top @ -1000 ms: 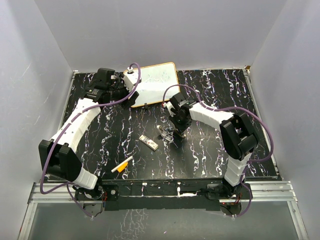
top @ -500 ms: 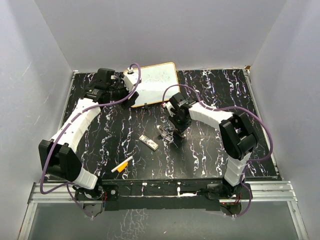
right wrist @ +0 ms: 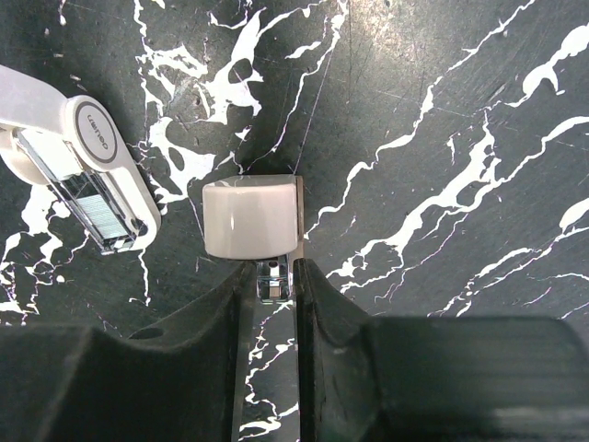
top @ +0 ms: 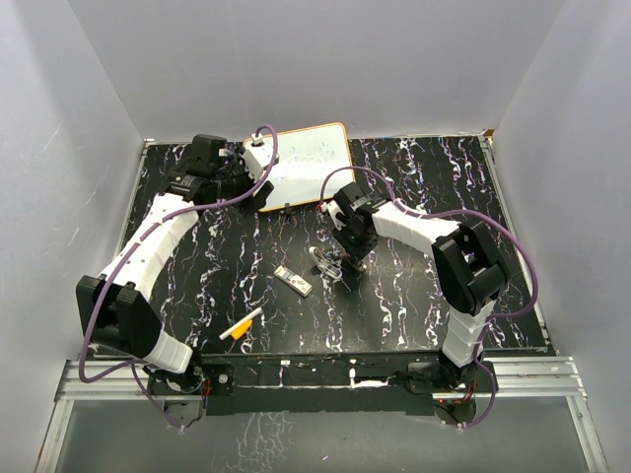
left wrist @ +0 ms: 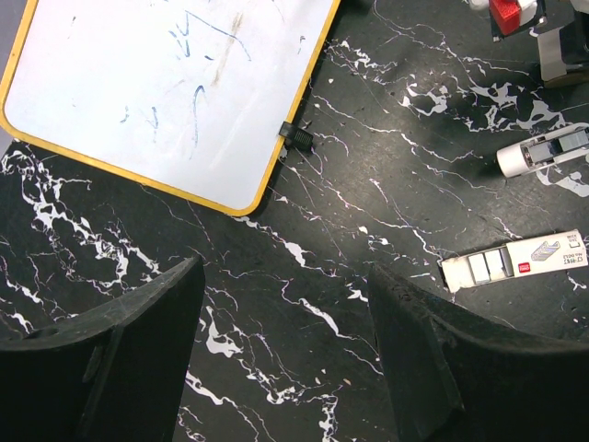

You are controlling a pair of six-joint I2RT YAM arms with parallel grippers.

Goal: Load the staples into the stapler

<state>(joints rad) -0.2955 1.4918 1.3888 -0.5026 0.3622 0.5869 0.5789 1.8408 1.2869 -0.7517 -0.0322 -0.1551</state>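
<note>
Staples from above: flat on worktop, just left of stapler; right hand at stapler. Left wrist: left hand wide, empty, near whiteboard; pack lying at right. Right wrist: narrow around stapler's metal end; grip unclear.

Small lettering on stapler grey disc, too blurred to read, staples pack red label and print, illegible

on my right wrist feed the right gripper has its jaws nearly together around a small metal piece; i can't tell if they pinch it. a white block sits just ahead, and the stapler lies open at left on the marbled table.
</note>
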